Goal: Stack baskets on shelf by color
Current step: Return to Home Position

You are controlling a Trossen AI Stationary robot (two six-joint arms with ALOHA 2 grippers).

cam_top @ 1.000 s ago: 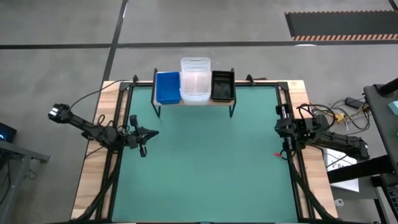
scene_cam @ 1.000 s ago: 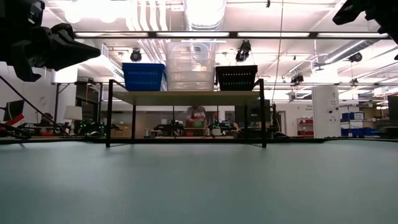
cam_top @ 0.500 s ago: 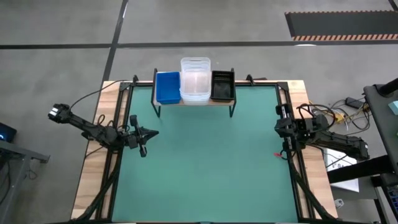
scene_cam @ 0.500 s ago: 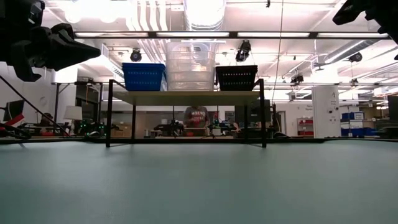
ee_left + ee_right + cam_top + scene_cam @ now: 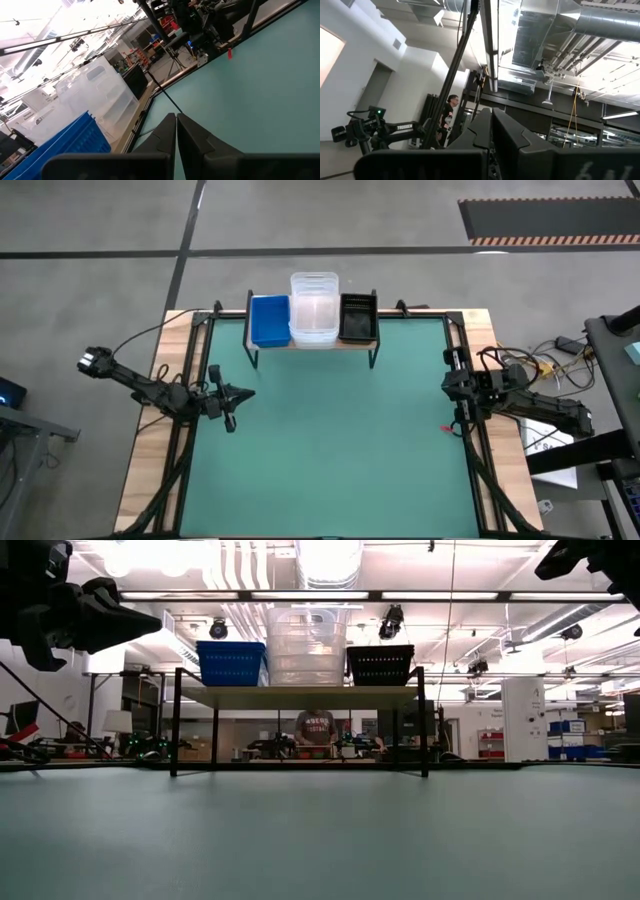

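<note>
The shelf (image 5: 312,344) stands at the table's far edge on thin black legs. On its plank top sit a blue basket stack (image 5: 268,320) at the left, a taller clear stack (image 5: 314,308) in the middle and a black mesh stack (image 5: 358,318) at the right; they also show in the low view (image 5: 231,662) (image 5: 306,645) (image 5: 380,664). My left gripper (image 5: 250,392) is shut and empty above the table's left side. My right gripper (image 5: 491,117) is shut and empty at the table's right edge, tipped up toward the ceiling.
The green table top (image 5: 330,440) lies between the arms. Cables and equipment (image 5: 540,370) sit beyond the right edge. A person (image 5: 313,726) stands in the room far behind the shelf.
</note>
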